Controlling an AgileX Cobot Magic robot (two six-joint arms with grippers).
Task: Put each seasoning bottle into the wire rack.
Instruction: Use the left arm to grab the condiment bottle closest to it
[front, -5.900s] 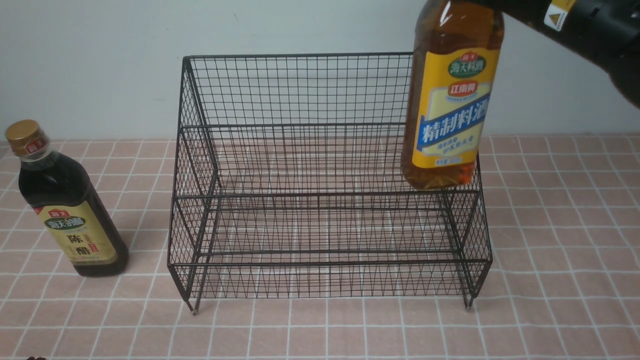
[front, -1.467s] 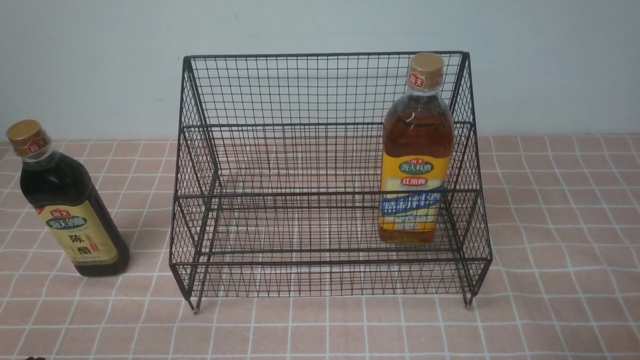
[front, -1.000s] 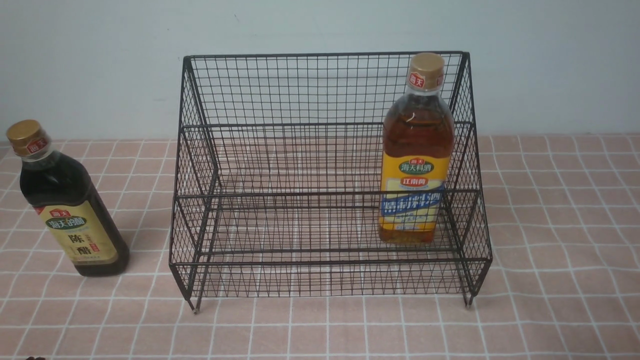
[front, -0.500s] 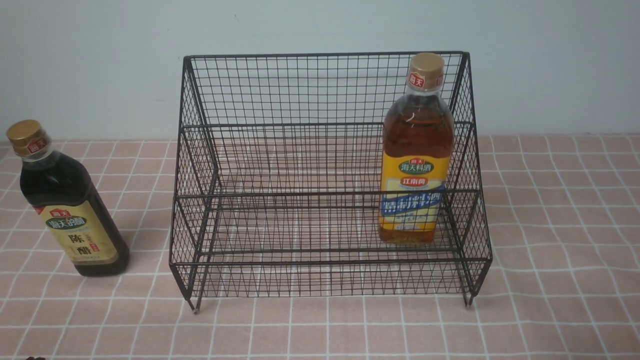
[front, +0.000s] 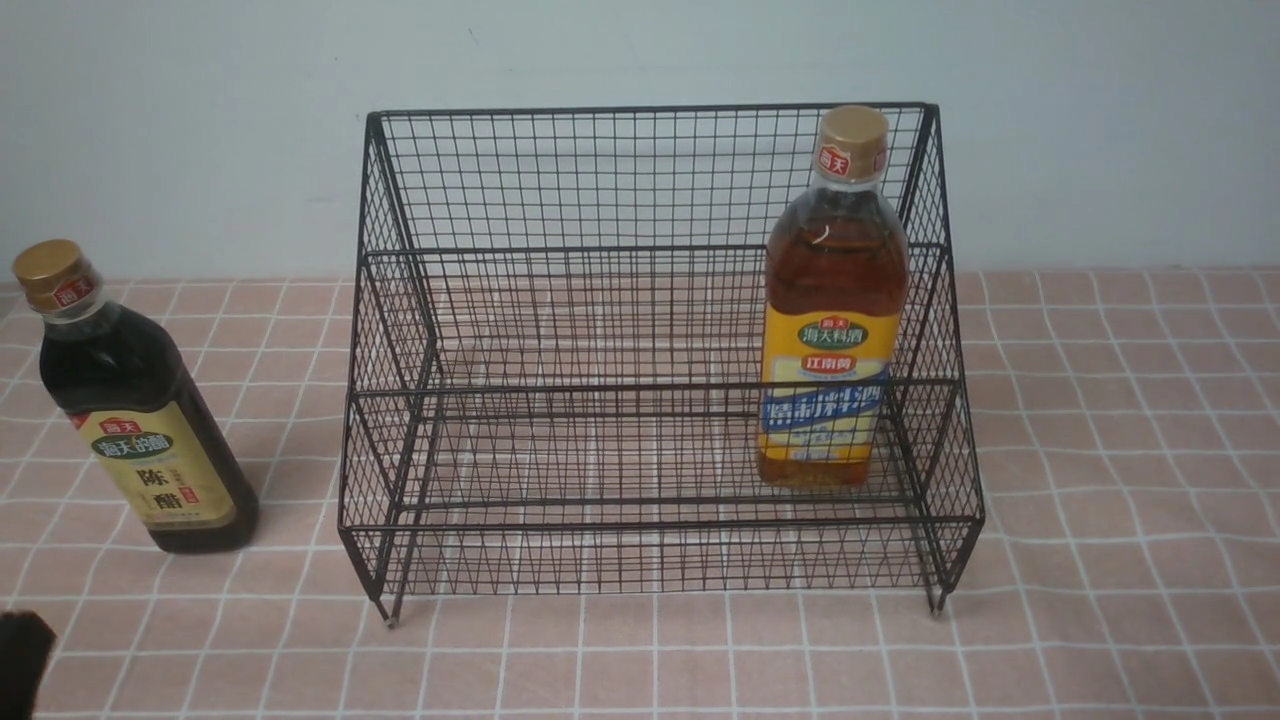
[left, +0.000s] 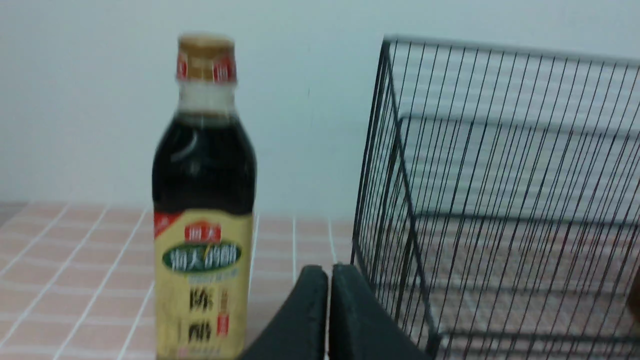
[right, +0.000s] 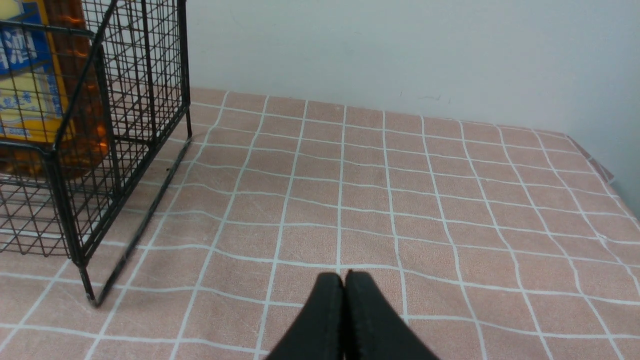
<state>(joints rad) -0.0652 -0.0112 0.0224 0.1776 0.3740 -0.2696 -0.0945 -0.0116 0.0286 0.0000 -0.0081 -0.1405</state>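
Black right hand (right: 344, 278), closed, wrist view only

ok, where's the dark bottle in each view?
Front: dark bottle stands at far left on the tablecloth, outside the wire rack.
Left wrist: dark bottle close up, upright, beside the rack's side panel.
Right wrist: not in it; only the amber bottle shows, inside the rack.
Shared landmark: the wire rack, in all three.
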